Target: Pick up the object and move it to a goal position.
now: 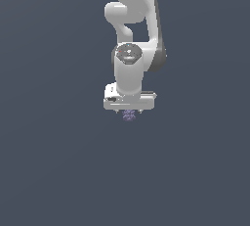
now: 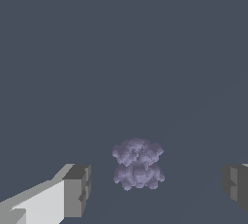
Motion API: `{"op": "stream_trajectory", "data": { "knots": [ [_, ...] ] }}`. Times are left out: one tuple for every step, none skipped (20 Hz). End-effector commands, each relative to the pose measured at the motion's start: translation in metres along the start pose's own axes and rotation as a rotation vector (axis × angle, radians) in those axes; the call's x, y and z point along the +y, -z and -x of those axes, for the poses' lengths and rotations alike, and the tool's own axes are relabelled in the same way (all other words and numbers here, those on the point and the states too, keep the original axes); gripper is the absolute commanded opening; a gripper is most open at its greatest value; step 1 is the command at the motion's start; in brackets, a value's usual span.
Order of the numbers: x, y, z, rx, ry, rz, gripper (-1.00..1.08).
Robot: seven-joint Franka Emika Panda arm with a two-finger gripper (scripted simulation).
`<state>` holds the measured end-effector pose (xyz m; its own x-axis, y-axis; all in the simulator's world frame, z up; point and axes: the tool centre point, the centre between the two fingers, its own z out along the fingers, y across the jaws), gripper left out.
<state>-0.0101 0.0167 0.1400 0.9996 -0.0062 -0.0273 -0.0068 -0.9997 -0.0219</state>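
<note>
Gripper point(image 1: 129, 112) hangs over the lump point(image 2: 138, 164), jaws spread either side; grasp and carry not yet done.

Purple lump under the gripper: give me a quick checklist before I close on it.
1. Jaws open: ok, the wrist view shows the two fingers spread wide.
2. Purple lump between the fingers: ok.
3. Fingers clear of the lump: ok, gaps on both sides.
4. Gripper directly above the lump in the exterior view: ok.
5. Low enough for the pads to span the lump: cannot tell.
6. Goal position marked: cannot tell, none visible.
</note>
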Motion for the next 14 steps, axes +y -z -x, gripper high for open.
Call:
{"op": "stream_trajectory", "data": {
  "knots": [
    [0.0,0.0,0.0,0.0,0.0,0.0,1.0],
    [0.0,-0.0001,0.0002,-0.001,0.0,0.0,1.0],
    [-0.0001,-0.0003,0.0006,-0.003,0.0,0.0,1.0],
    [-0.0003,-0.0006,0.0014,-0.006,-0.001,-0.001,1.0],
    [-0.0005,-0.0011,0.0024,-0.011,-0.001,-0.001,1.0],
    [-0.0008,-0.0017,0.0038,-0.017,-0.002,-0.002,1.0],
    [-0.0011,-0.0024,0.0054,-0.024,-0.003,-0.002,1.0],
    [-0.0014,-0.003,0.0068,-0.03,-0.004,-0.003,1.0],
    [-0.0017,-0.0036,0.008,-0.034,-0.004,-0.003,1.0],
    [-0.0018,-0.004,0.0088,-0.038,-0.004,-0.003,1.0],
    [-0.0019,-0.0044,0.0094,-0.04,-0.004,-0.004,1.0],
    [-0.0019,-0.0043,0.0097,-0.04,-0.004,-0.004,1.0],
    [-0.0019,-0.0044,0.0093,-0.039,-0.004,-0.003,1.0],
    [-0.0018,-0.004,0.009,-0.038,-0.004,-0.004,1.0]
  ]
}}
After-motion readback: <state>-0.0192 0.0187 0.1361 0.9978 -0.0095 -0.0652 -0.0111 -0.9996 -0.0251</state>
